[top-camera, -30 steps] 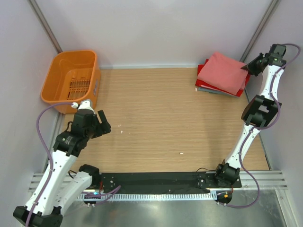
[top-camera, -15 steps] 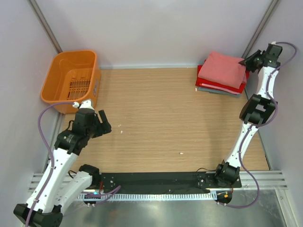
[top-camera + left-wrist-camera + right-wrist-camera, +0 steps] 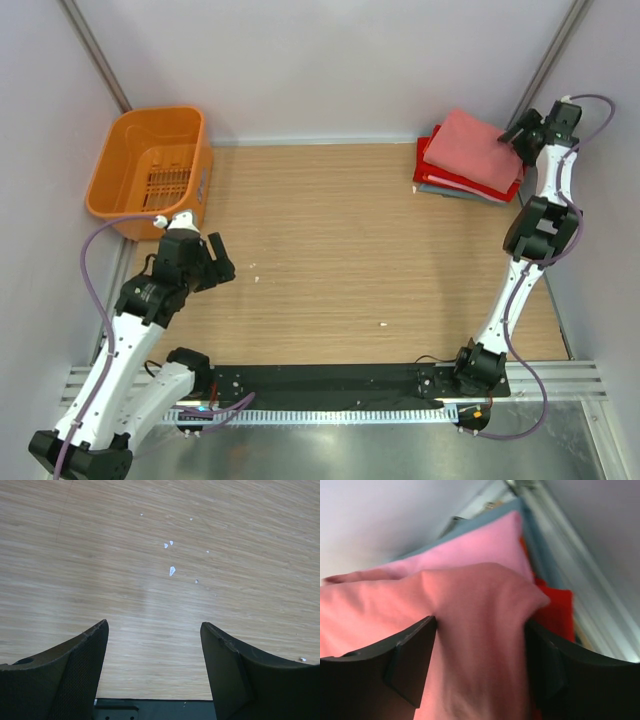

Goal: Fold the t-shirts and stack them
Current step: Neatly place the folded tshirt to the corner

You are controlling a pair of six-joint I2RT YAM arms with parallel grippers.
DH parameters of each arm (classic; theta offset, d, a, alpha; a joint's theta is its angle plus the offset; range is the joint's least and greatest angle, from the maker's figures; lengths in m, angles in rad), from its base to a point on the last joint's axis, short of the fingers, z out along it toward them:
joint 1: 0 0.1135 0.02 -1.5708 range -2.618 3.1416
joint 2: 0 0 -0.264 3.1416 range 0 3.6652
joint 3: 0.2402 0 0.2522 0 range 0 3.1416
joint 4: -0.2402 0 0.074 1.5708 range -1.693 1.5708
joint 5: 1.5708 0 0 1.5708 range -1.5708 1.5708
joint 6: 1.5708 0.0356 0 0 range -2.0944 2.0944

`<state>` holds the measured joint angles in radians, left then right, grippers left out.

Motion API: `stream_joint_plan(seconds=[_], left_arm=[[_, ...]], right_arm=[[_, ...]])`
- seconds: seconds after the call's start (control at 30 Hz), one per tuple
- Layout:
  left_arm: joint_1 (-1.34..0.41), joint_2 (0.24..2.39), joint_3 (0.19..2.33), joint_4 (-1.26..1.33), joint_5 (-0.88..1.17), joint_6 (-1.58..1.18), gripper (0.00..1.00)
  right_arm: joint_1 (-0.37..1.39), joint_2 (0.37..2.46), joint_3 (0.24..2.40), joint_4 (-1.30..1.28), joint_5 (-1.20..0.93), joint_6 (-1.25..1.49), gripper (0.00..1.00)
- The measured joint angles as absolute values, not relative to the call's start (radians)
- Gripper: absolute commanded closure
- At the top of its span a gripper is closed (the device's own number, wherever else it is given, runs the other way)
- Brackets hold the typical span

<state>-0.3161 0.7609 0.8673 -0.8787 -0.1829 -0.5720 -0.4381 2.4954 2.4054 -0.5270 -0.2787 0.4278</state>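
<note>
A stack of folded t-shirts sits at the table's far right corner. The salmon-pink shirt [image 3: 468, 150] lies on top, over a red one [image 3: 424, 166] and a thin grey one [image 3: 445, 191]. My right gripper [image 3: 514, 135] is at the stack's right edge. In the right wrist view its jaws [image 3: 480, 621] stand wide apart, open, with the salmon shirt [image 3: 475, 675] bulging between them. A paler pink layer [image 3: 485, 545] and red cloth [image 3: 557, 611] show beyond. My left gripper [image 3: 215, 262] hovers open over bare wood [image 3: 154, 625] at the near left, holding nothing.
An orange slotted basket [image 3: 150, 170] stands at the far left, just behind the left arm. Small white specks [image 3: 172, 570] dot the wooden tabletop. Walls and a metal post close in right behind the stack.
The right gripper has opened its jaws on the salmon shirt and shifted slightly down and left at the stack's edge. The shirt has settled onto the stack. The left arm has stayed put.
</note>
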Motion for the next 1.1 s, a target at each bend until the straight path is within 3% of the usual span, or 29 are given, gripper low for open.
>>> stream_joint_plan(seconds=[0.17,0.37,0.43,0.53,0.63,0.77,0.9,1.1], left_arm=[[-0.316,0.739,0.867,-0.878,-0.182,-0.571,0.25],[-0.316,0.722,0.867,-0.87,-0.173,-0.569,0.25],[-0.316,0.717,0.867,-0.869,-0.172,-0.568,0.25],[-0.316,0.71,0.867,-0.867,-0.172,-0.568,0.25],[-0.316,0.703,0.867,-0.865,-0.172,-0.568,0.25],[-0.316,0.702,0.867,-0.865,-0.172,-0.568,0.25],[-0.316,0.703,0.867,-0.864,-0.172,-0.568,0.25],[-0.316,0.715,0.867,-0.864,-0.172,-0.568,0.25]], right_arm=[[-0.432,2.416,2.387,-0.665,-0.072,0.388,0.11],[-0.44,2.254,2.386,-0.752,0.111,0.381,0.09],[-0.452,2.187,2.38,-0.748,0.122,0.391,0.19],[-0.478,2.08,2.321,-0.701,0.068,0.422,0.51],[-0.498,2.04,2.294,-0.659,-0.034,0.471,0.71],[-0.503,2.101,2.299,-0.564,-0.231,0.552,0.78],[-0.479,2.256,2.329,-0.496,-0.384,0.598,0.79],[-0.448,2.418,2.299,-0.503,-0.435,0.616,0.8]])
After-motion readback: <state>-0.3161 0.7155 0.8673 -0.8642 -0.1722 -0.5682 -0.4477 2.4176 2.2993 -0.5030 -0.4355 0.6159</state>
